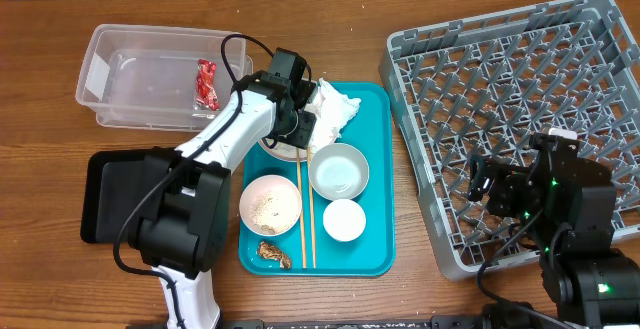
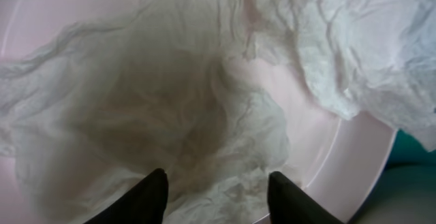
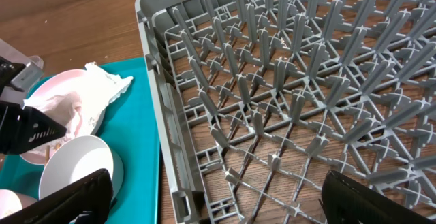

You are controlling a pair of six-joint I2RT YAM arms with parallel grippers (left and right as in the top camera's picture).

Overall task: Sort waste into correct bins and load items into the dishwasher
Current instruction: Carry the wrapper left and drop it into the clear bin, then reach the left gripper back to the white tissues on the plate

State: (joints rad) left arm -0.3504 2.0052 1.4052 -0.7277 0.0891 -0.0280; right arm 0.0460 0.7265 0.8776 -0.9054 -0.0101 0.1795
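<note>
A crumpled white napkin point(image 1: 335, 109) lies on the large pale pink plate point(image 1: 280, 152) at the back of the teal tray. My left gripper point(image 1: 300, 124) is half open and closing on it. In the left wrist view the two fingertips point(image 2: 216, 183) stand apart over the napkin point(image 2: 170, 101), with the plate rim point(image 2: 354, 163) at the right. The red wrapper point(image 1: 205, 84) lies in the clear tub point(image 1: 120, 104). A bowl with rice point(image 1: 270, 205), an empty bowl point(image 1: 338, 171), a cup point(image 1: 344, 220) and a brown scrap point(image 1: 273, 253) sit on the tray. My right gripper point(image 1: 480, 184) is open and empty over the grey rack point(image 1: 520, 89).
The flat black tray point(image 1: 100, 194) lies at the left, partly under my left arm. Wooden chopsticks point(image 1: 305, 209) lie along the teal tray point(image 1: 375, 249). In the right wrist view the rack's pegs point(image 3: 286, 81) fill the frame, beside the teal tray point(image 3: 139, 135) and the empty bowl point(image 3: 75, 166).
</note>
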